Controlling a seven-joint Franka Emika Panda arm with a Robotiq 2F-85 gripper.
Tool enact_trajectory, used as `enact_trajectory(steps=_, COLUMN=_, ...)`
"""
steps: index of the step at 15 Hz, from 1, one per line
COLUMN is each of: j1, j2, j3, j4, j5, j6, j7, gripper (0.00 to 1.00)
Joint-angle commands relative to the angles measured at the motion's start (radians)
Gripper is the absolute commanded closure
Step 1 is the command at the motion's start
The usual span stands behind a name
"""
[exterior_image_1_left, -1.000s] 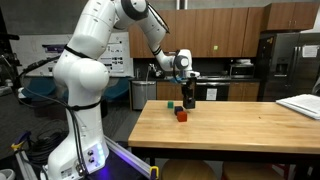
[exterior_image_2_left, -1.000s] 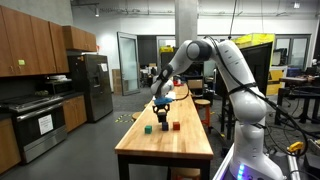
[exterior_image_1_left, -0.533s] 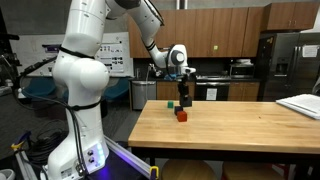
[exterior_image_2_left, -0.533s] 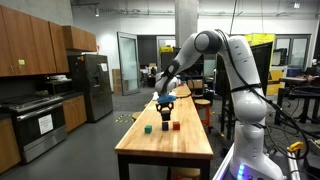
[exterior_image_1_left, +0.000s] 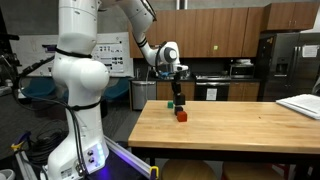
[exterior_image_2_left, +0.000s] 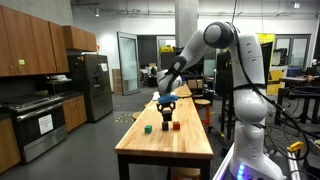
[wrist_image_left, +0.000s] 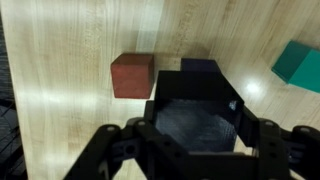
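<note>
Between the fingers (wrist_image_left: 247, 130) of the gripper (wrist_image_left: 196, 105) a dark block (wrist_image_left: 195, 125) is gripped. The jaws are set about three-quarters open and pressed against two opposite faces of it. The block looks about as wide as it is deep, so no long axis can be made out. It fills the gap squarely, with its top face turned toward the wrist camera.

In both exterior views the gripper (exterior_image_1_left: 179, 93) (exterior_image_2_left: 166, 103) points straight down, and the dark block is carried above the wooden table (exterior_image_1_left: 235, 128) (exterior_image_2_left: 165, 152) without touching it.

On the tabletop below, a red block (wrist_image_left: 132, 75) lies ahead of the fingertips and off to the left-hand finger's side. It is near the held block but apart from it, as the exterior views (exterior_image_1_left: 181, 115) (exterior_image_2_left: 175, 126) also show. A green block (wrist_image_left: 300, 65) lies off to the right-hand finger's side, farther out and cut by the picture's edge. It is also seen in the exterior views (exterior_image_1_left: 170, 104) (exterior_image_2_left: 148, 128), apart from the red one.

Straight beneath the fingers a dark navy block is seen on the table where the held block does not hide it. Of the red and green blocks, the red one is the nearer and sits close to the line of any straight descent. A stack of papers (exterior_image_1_left: 300, 105) lies at the far end of the table, well apart from the fingers.
</note>
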Motion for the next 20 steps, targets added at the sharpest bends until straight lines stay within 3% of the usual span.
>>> enact_trajectory(steps=1, j1=-0.020, j2=-0.088, j3=0.032, j4=-0.083, j5=-0.027, j6=0.022, j7=0.044, gripper=0.51)
enact_trajectory(steps=9, j1=-0.066, j2=-0.108, j3=0.047, j4=-0.144, j5=-0.030, j6=0.044, j7=0.038, gripper=0.51)
enact_trajectory(steps=20, j1=-0.090, j2=-0.074, j3=0.051, j4=-0.110, j5=-0.012, j6=0.036, j7=0.021, gripper=0.51)
